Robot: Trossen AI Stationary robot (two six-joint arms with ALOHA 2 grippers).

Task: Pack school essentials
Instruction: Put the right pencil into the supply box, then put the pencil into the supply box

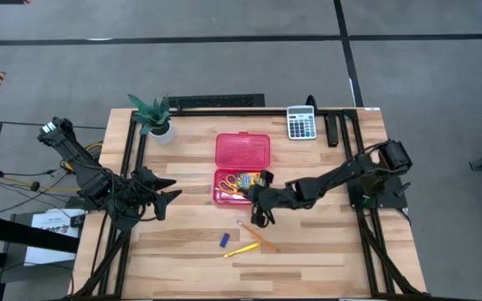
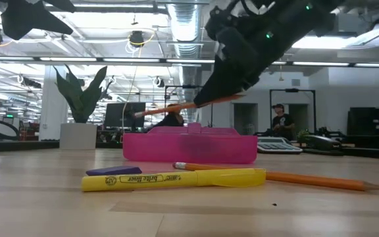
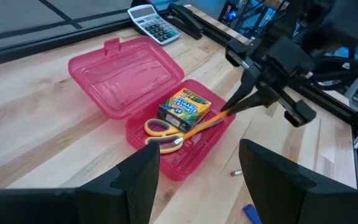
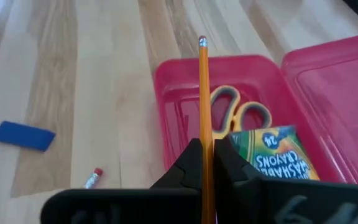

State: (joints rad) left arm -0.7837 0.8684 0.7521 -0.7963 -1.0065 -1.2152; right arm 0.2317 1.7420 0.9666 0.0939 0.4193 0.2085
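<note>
Highlighter [image 2: 174,179]: one, yellow with dark print along the barrel, lying flat at the near edge of the table [image 1: 308,251].
Eraser [image 2: 113,170]: one, small, flat and blue, lying just behind the highlighter, near it.
Pencils: two, both orange. One pencil on the table [image 2: 275,176] lies flat beside the highlighter, its eraser end toward the case. The other, the held pencil [image 4: 204,118], is above the table with its eraser tip out over the open case.
Right gripper [image 4: 206,163]: closed on the held pencil, which is pinched between its two dark fingers; it hangs over the near edge of the case.
Case [image 1: 241,153]: one, pink see-through plastic, lid swung open flat on the far side, standing mid-table.
Scissors [image 3: 162,134]: one pair, yellow-and-grey handles, lying inside the case.
Crayon box [image 3: 185,107]: one, green and yellow, inside the case next to the scissors.
Left gripper [image 1: 170,189]: fingers spread apart, holding nothing, above the table's left side, well apart from the case.
Calculator [image 1: 301,122]: one, grey, at the far edge of the table.
Plant [image 1: 152,114]: one, green leaves in a small white pot, at the far left corner.
Person [image 2: 281,120]: one, standing in the room behind the table.
</note>
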